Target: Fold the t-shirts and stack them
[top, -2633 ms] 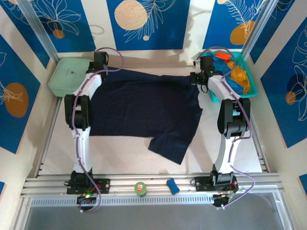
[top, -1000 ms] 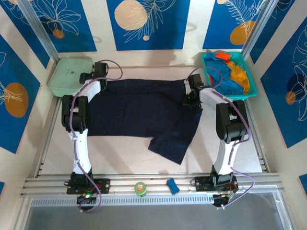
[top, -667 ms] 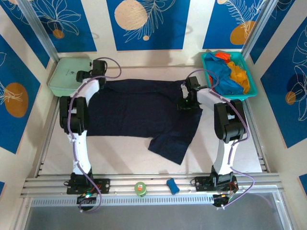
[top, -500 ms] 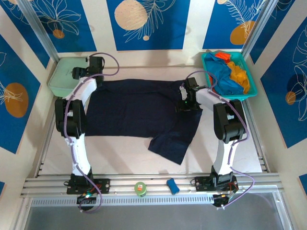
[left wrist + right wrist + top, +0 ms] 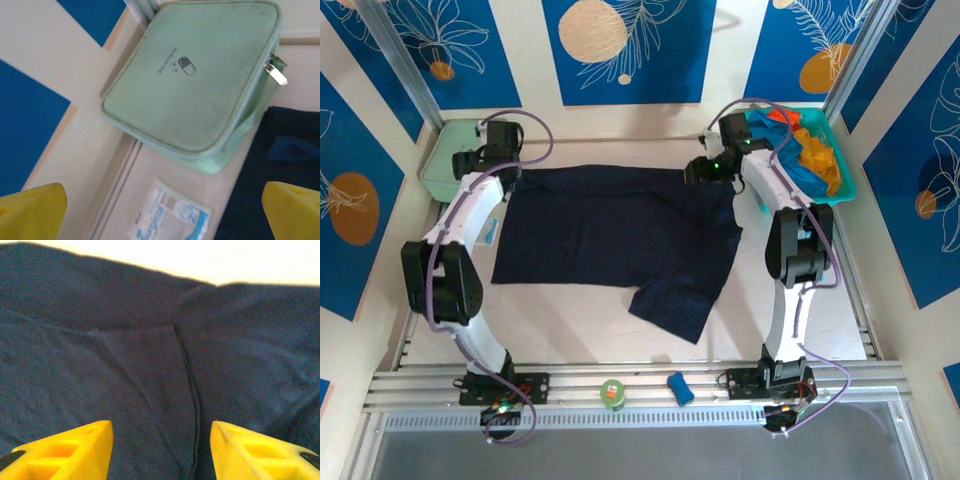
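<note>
Right jaws shifted back over navy t-shirt — parted, empty, left jaws wide open

Back wall — cream, with deep blue panels, white line-drawn leaves and a pale gold disc. Left wall and right wall: the same blue-and-cream pattern, with orange discs. Aluminium posts stand slanted at the two rear corners. Worktop — white, matt, evenly lit, with soft shadows. Aluminium rails run across the near edge, with a grey panel below them in the overhead view.
</note>
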### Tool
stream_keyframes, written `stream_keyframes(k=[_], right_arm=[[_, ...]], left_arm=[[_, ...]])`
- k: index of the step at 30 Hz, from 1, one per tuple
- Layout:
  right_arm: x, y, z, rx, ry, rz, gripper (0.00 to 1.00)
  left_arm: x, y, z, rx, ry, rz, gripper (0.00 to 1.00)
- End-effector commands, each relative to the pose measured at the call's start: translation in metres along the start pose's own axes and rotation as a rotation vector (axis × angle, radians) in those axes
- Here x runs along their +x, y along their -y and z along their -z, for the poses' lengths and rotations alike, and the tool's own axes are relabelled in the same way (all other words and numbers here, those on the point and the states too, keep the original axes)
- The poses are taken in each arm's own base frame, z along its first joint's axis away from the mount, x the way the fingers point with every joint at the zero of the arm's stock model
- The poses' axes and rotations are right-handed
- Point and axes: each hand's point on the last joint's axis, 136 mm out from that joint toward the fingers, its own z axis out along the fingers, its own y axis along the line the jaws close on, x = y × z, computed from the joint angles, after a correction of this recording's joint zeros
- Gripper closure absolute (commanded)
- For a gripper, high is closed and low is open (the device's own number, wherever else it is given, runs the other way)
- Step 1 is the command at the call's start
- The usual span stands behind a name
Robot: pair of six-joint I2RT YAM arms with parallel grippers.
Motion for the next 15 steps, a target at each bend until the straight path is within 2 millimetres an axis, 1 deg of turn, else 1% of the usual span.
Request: stream_keyframes(k=[1,4,7,11,15], right_arm=[[0.012,-0.006,-0.035,-0.137,-0.117,-0.042,0.47],[0.001,-0.009,-0.052,-0.187,-0.130,-0.049,0.48],[-0.004,-0.007,-0.067,-0.209,-0.149,-0.064,0.48],[-0.001,-0.005,-0.084,-0.229,-0.174,-0.084,0.48],[0.009,-0.002,-0.100,-0.236,-0.204,-0.106,0.48]], left_arm=[[0.028,0.001,0.019,0.089,-0.077,0.047,0.00],[0.045,0.003,0.028,0.126,-0.112,0.061,0.00],[0.061,0.007,0.035,0.167,-0.139,0.069,0.00],[0.075,0.011,0.042,0.199,-0.163,0.076,0.00],[0.084,0.009,0.045,0.199,-0.175,0.077,0.01]])
